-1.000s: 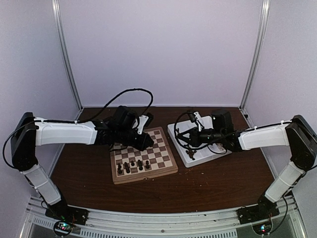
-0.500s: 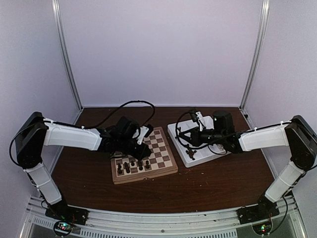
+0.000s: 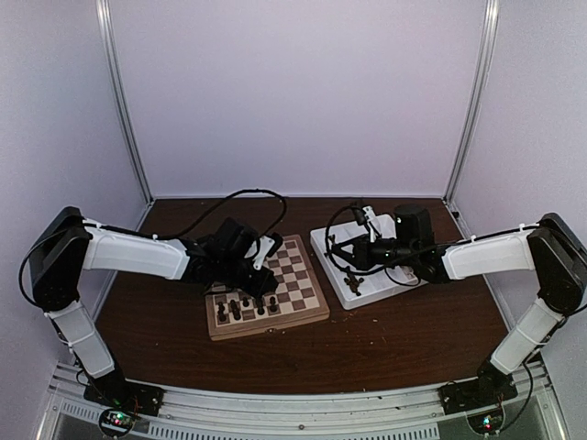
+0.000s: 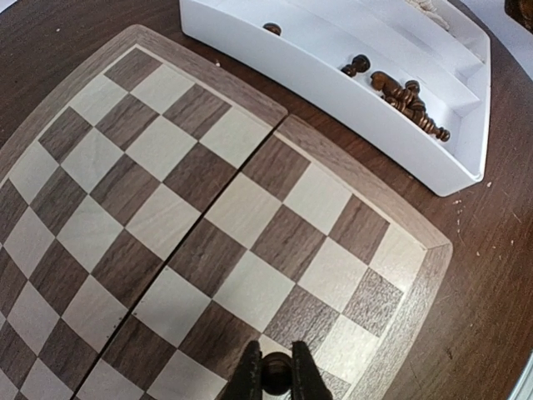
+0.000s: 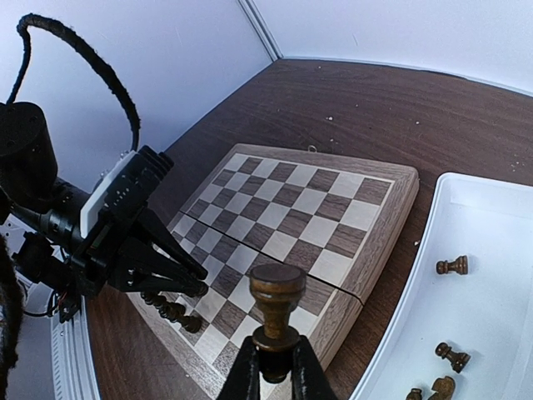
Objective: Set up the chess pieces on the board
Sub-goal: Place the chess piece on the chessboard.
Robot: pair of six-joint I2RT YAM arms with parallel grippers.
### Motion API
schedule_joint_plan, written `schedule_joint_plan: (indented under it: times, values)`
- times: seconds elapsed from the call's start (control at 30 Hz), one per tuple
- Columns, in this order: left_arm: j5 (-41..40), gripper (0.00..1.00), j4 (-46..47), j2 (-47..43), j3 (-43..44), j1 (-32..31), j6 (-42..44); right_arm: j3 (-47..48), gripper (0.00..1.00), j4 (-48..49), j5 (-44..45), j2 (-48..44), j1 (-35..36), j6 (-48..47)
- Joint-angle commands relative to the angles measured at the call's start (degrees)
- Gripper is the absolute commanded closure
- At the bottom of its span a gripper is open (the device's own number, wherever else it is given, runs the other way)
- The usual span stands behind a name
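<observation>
While the overhead camera is showing the left gripper (image 3: 268, 290) low over the near part of the board (image 3: 307, 275) and the right gripper (image 3: 342, 260) hanging by the white tray (image 3: 376, 291), it is leaving both sets of fingertips too small to read. The left wrist view is filling that in: its jaws are clamping a dark round-headed piece (image 4: 276, 372) over a square near the board corner closest to the tray, though whether the piece is touching the square is unclear. That view is also showing loose chess pieces (image 4: 408, 98) lying in a tray compartment. The right wrist view is showing its own jaws pinching the foot of an upright brown flat-topped piece (image 5: 276, 298) above the tray. It is also catching a row of dark pieces (image 5: 171, 310) standing along the board's edge, just beside the left gripper's fingers.
</observation>
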Motion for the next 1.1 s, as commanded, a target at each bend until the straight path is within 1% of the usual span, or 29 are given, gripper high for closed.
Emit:
schedule_joint_plan:
  times: [0.0, 0.23, 1.07]
  values:
    - [-0.9, 1.0, 0.8, 0.9, -0.3, -0.2, 0.3, 0.2, 1.0, 2.0, 0.0, 0.3, -0.4, 0.3]
    - [-1.0, 1.0, -0.6, 1.7, 0.4, -0.1, 0.3, 0.4, 1.0, 1.9, -0.4, 0.7, -0.5, 0.4]
    - [0.1, 1.0, -0.8, 3.4, 1.0, -0.2, -0.6, 0.8, 1.0, 1.8, -0.9, 1.2, -0.6, 0.7]
